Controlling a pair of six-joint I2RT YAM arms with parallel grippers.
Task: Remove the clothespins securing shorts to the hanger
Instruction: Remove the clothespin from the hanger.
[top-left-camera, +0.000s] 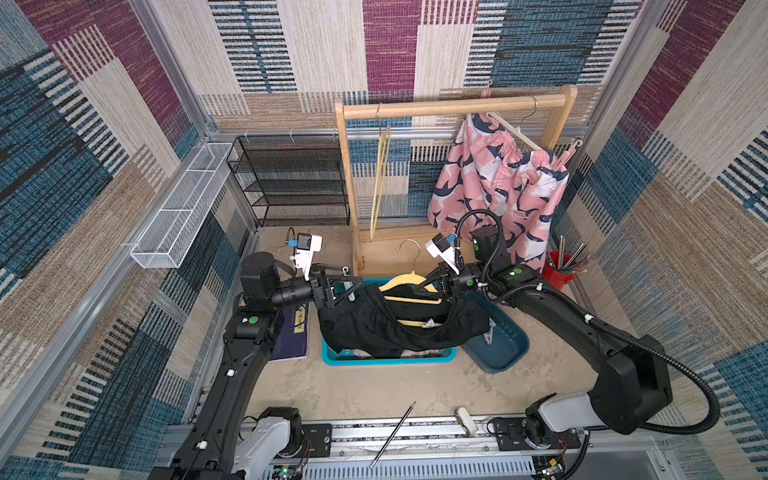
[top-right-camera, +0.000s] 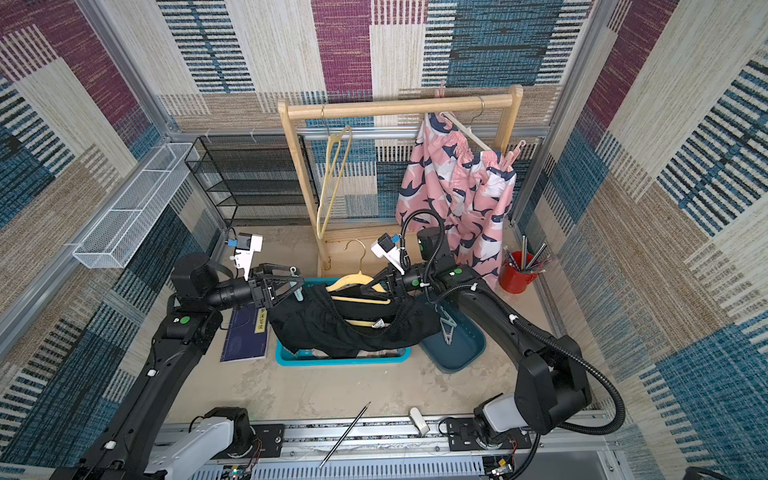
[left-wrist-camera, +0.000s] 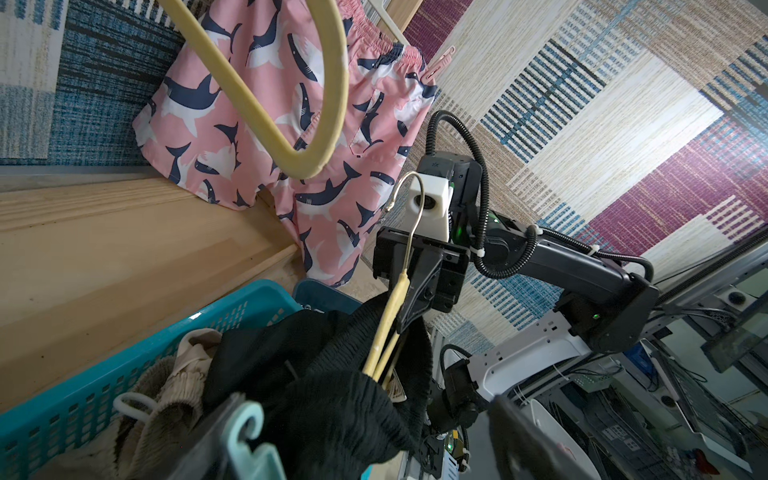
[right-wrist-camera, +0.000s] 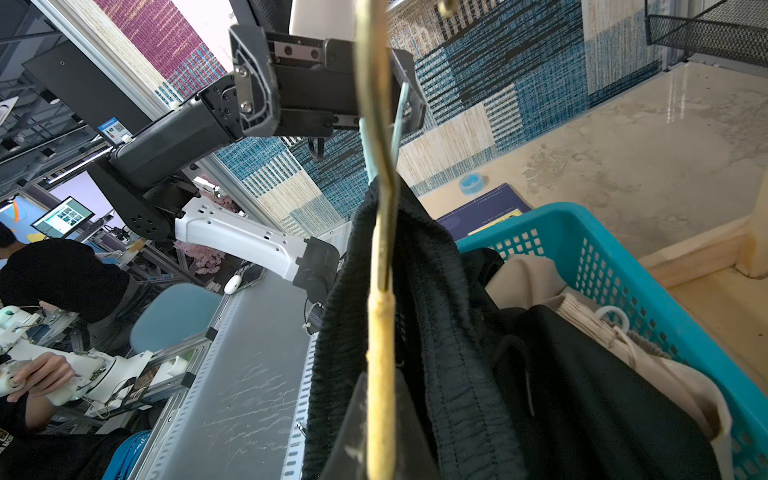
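black shorts (top-left-camera: 374, 328) drape from a yellow hanger (top-left-camera: 405, 280) over the teal basket (top-left-camera: 386, 359) in both top views. the wrist views add beige shorts (left-wrist-camera: 183, 374) lying in that basket beneath them, and the left wrist view shows a mint clothespin (left-wrist-camera: 245, 432) resting against one finger. the left gripper (top-left-camera: 357, 284) reaches in level at the waistband's end, jaws spread wide. the right gripper (top-left-camera: 430, 284) faces it, clamped on the hanger's other shoulder.
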